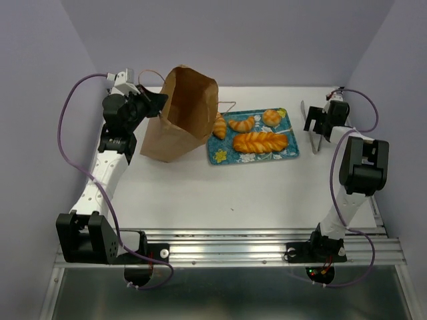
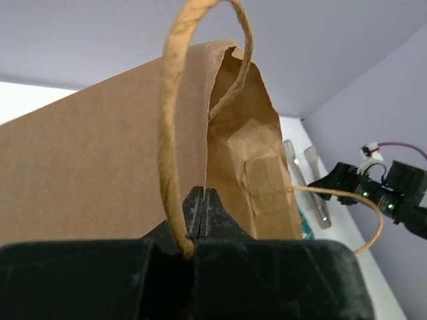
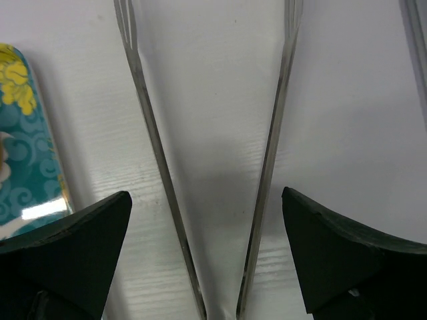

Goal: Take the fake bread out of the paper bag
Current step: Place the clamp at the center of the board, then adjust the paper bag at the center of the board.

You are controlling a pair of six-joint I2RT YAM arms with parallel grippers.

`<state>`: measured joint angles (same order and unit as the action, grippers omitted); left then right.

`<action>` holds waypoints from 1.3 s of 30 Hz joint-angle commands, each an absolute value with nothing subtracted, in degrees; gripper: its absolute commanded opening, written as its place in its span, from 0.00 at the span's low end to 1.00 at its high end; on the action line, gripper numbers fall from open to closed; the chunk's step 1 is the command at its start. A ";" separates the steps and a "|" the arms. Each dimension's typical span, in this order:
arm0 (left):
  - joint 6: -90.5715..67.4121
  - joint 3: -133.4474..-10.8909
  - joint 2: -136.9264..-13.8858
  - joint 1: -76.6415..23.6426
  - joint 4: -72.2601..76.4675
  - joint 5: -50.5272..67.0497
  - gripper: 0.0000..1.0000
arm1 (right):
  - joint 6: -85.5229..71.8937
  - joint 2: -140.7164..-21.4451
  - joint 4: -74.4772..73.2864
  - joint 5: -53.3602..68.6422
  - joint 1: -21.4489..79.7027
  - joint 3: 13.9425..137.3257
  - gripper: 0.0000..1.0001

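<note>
The brown paper bag (image 1: 181,115) stands open at the back left. My left gripper (image 1: 152,103) is shut on one of its string handles; in the left wrist view the jaws (image 2: 205,200) pinch the handle, which loops above them. The fake bread lies outside the bag on the teal tray (image 1: 219,157): two croissants (image 1: 219,126) (image 1: 242,123), a round bun (image 1: 272,117) and a braided loaf (image 1: 260,141). My right gripper (image 1: 319,123) is open, its fingers (image 3: 73,233) either side of metal tongs (image 3: 150,133) on the table.
The tongs (image 1: 318,143) lie to the right of the tray, under my right gripper. The tray's edge (image 3: 27,167) shows at the left of the right wrist view. Purple walls close in the table at the back and sides.
</note>
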<state>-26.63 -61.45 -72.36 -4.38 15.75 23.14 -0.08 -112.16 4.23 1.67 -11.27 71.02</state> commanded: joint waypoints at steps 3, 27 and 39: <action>-39.36 -61.88 -71.98 -3.61 30.39 26.01 0.00 | -6.06 -103.81 5.36 1.14 -11.25 71.02 1.00; -53.26 -55.02 -77.43 8.25 36.39 26.53 0.00 | -8.96 -94.40 2.46 2.11 -11.25 67.85 1.00; -49.58 -54.05 -77.26 13.45 32.35 26.37 0.49 | -9.14 -90.62 1.85 2.81 -11.25 67.24 1.00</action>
